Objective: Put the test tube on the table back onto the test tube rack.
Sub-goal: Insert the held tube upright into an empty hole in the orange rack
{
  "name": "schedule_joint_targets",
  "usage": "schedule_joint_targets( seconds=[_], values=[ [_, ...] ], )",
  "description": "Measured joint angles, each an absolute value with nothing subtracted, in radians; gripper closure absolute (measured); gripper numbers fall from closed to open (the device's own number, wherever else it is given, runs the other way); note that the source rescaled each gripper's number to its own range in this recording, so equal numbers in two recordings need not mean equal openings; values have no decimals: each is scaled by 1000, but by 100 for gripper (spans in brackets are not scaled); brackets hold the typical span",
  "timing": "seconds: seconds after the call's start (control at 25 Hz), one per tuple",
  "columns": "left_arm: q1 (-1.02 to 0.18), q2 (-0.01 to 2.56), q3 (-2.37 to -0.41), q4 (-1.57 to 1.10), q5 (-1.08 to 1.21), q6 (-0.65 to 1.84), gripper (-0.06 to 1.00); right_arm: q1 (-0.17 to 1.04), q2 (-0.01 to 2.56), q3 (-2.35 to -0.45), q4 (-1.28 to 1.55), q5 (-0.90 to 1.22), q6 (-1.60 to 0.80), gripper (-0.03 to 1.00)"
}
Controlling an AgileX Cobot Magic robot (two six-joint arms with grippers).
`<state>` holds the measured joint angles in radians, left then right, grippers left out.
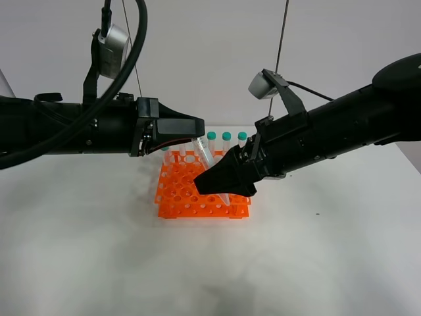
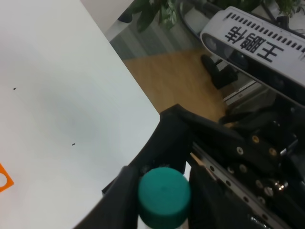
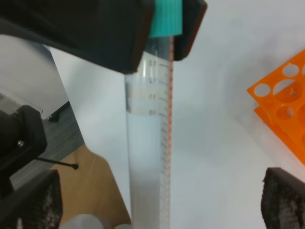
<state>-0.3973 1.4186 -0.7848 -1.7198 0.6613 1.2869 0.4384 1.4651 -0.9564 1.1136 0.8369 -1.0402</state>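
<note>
Crowding the test tube point(image 1: 206, 154): right fingers point(image 1: 220, 182), rack point(image 1: 174, 197).

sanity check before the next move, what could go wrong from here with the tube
The left gripper pinches the slim clear teal-capped test tube only at its cap, tilted near the bright orange plastic rack; it could swing or slip. The right gripper is open, fingers flanking the tube; withdrawing could knock it.

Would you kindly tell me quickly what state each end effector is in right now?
Left end effector: closed, holding the test tube by its cap end.
Right end effector: open, straddling the test tube without gripping it.
</note>
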Motion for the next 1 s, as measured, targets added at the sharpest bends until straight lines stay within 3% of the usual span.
schedule_joint_targets(
  seconds=[0.52, 0.76, 1.0],
  values=[
    [-397, 1419, -785, -1720, 661, 1287, 94, 438, 1466, -1362, 460, 1131, -409, 4],
    [-397, 1419, -785, -1720, 661, 1287, 94, 421, 1479, -1381, 229, 1125, -156, 4],
    [-397, 1419, -785, -1720, 661, 1287, 94, 301, 1526, -1381, 114, 1113, -63, 4]
  ],
)
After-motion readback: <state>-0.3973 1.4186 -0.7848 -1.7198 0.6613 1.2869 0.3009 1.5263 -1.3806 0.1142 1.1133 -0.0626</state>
